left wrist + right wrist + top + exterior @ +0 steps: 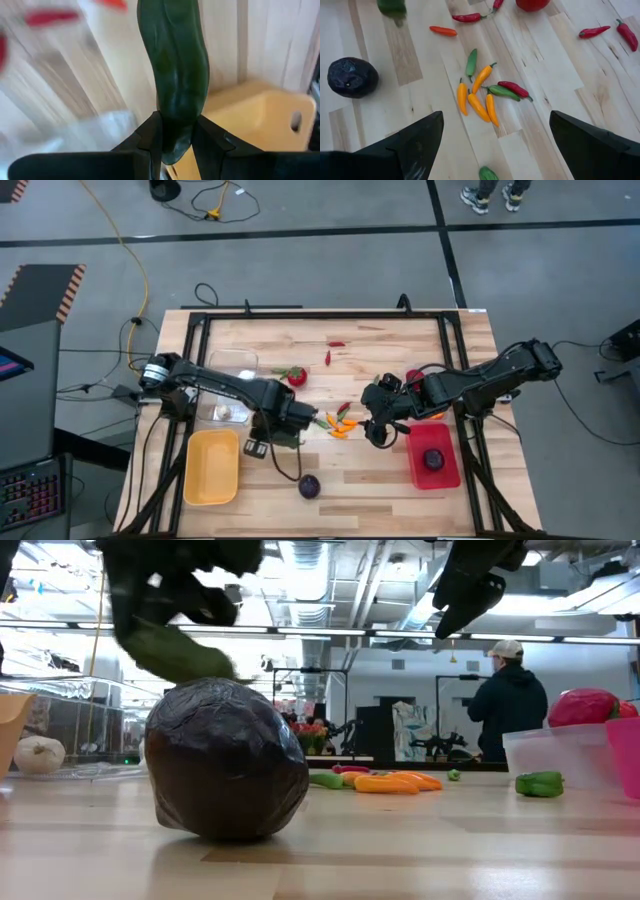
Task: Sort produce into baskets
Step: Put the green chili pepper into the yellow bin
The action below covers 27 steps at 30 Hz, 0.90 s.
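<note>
- The left gripper (176, 137) has its two dark fingers clamped on the stemless end of a long, glossy green pepper (176, 70), smooth-skinned with shallow lengthwise grooves; it hangs above the worktop near the yellow basket.
- The yellow basket (211, 467) is a shallow rectangular plastic bin with rounded corners and a slot handle, sitting by the worktop's front-left corner.
- A clear basket (232, 385) of thin see-through plastic lies just behind it, with a pale, knobbly garlic bulb (226, 412) inside.
- The right gripper (495, 135) hovers over the middle of the worktop with its fingers wide apart and nothing between them.
- Beneath it lies a loose cluster of chillies (487, 95): slim, tapered and shiny, orange, green and red, some touching.
- A dark purple round vegetable (309, 486), wrinkled and glossy like crumpled foil, rests on the light wooden planks near the front edge, between the yellow and red baskets.
- The red basket (434, 457) sits toward the front right, holding another dark round (433, 460).
- A red tomato (297, 377) sits behind the middle; two red chillies (331, 352) lie toward the back edge.
</note>
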Motion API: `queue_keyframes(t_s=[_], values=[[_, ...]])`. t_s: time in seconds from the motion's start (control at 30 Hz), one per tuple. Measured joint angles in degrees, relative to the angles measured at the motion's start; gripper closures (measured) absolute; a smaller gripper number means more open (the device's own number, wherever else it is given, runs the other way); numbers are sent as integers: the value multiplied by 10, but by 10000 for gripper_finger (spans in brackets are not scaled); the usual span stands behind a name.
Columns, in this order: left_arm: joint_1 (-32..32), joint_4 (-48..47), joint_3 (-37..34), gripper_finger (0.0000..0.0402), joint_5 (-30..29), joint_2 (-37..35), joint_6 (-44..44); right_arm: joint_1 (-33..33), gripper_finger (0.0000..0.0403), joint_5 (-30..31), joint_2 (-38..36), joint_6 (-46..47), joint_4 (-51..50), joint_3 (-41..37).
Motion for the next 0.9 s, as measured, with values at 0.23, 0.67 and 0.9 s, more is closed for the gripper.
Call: queue_keyframes(t_s=[0.23, 0.67, 0.9], values=[[-45, -47, 0, 327, 17, -2, -44, 0, 12, 0, 0, 0, 0, 0], [-125, -47, -39, 326, 13, -100, -182, 0, 12, 0, 0, 0, -2, 0], [-162, -49, -140, 326, 17, -209, -332, 0, 12, 0, 0, 0, -2, 0]])
